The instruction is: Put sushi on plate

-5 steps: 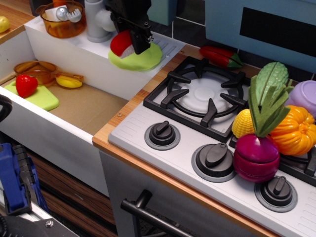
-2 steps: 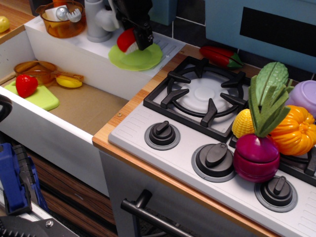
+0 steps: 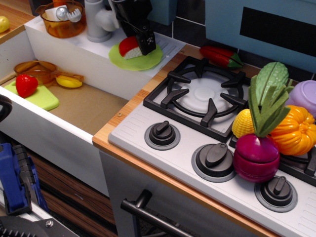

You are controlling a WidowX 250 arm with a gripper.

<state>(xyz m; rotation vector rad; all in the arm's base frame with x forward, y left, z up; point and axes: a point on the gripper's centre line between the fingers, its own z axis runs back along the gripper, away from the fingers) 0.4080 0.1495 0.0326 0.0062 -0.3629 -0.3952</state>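
Here, your toy kitchen fills the view: the grey stove top with its black burner grate and three black knobs runs along the right, and the white sink basin with its brown floor sits on the left. On the stove's right side you see a cluster of toy vegetables, a purple onion, an orange pumpkin, a yellow corn piece and a green leafy piece. A long red pepper lies behind the grate. Inside the sink, a light green cutting board carries an all-red strawberry-like toy, with an orange ladle-like scoop just beside it. At the top left an amber bowl stands on the sink's back ledge, next to the grey tap base. Your black gripper hangs over the lime-green plate on that ledge, its fingers pinching the sushi on the right side. The sushi, red top tilted toward the left and white base showing below, sits low on the plate; whether it actually touches the plate surface you cannot tell from this angle
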